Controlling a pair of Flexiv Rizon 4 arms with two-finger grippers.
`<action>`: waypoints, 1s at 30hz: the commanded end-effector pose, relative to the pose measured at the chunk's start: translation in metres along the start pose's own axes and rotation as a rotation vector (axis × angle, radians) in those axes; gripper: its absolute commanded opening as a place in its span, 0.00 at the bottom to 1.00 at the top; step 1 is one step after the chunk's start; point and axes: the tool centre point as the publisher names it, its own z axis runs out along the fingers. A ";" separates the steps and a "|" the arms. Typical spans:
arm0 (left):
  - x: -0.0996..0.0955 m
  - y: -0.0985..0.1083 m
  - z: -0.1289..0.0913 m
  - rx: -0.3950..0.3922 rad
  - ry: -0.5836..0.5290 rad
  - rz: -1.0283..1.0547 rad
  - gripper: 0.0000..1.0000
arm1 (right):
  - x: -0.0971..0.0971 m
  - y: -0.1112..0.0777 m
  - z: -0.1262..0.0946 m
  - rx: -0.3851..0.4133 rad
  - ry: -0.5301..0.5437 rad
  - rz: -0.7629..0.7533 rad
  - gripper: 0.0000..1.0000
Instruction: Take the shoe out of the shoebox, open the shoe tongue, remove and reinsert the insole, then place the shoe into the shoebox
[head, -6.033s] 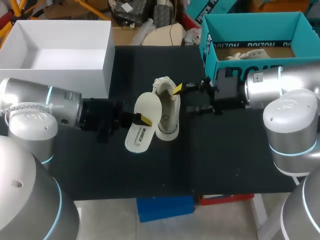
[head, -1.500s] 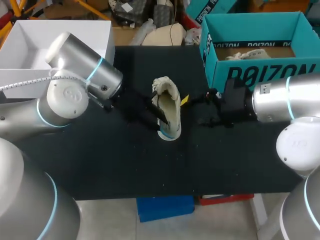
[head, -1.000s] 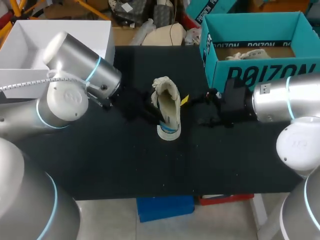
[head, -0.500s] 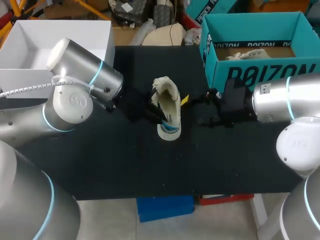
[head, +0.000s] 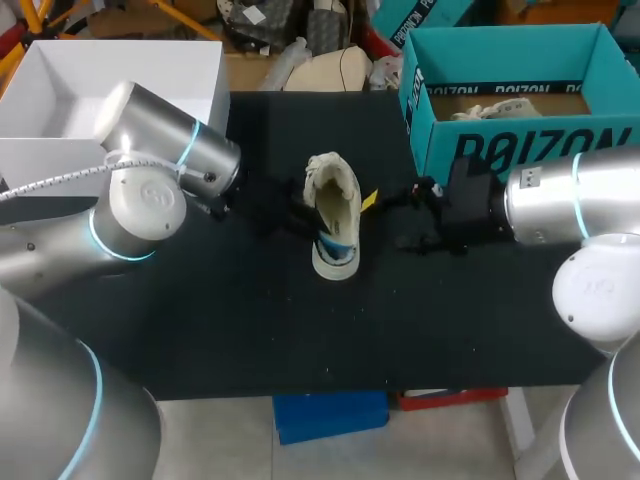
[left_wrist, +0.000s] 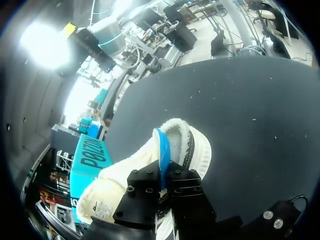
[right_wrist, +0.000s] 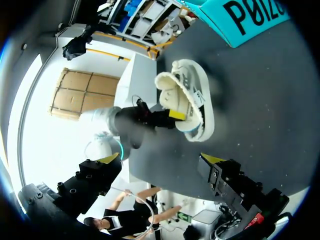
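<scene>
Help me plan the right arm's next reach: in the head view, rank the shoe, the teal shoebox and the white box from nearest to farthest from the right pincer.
1. Shoe, mid-table, just ahead of the right pincer.
2. Teal shoebox, back right, behind that arm.
3. White box, back left, well beyond the shoe.

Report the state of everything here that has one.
shoebox: open
white box: open
shoe: on the table, out of the shoebox
insole: partly inside shoe, blue edge sticking out
left gripper: shut on insole
right gripper: open, clear of shoe
</scene>
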 end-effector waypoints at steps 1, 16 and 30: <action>-0.004 0.005 0.001 -0.014 0.031 0.016 0.00 | 0.001 0.000 0.001 0.001 -0.002 0.001 1.00; 0.007 0.000 0.011 -0.036 0.278 0.155 0.00 | 0.001 0.000 0.001 0.001 -0.002 0.001 1.00; -0.009 -0.012 -0.014 -0.059 0.253 0.196 1.00 | 0.001 0.000 0.001 0.001 -0.002 0.001 1.00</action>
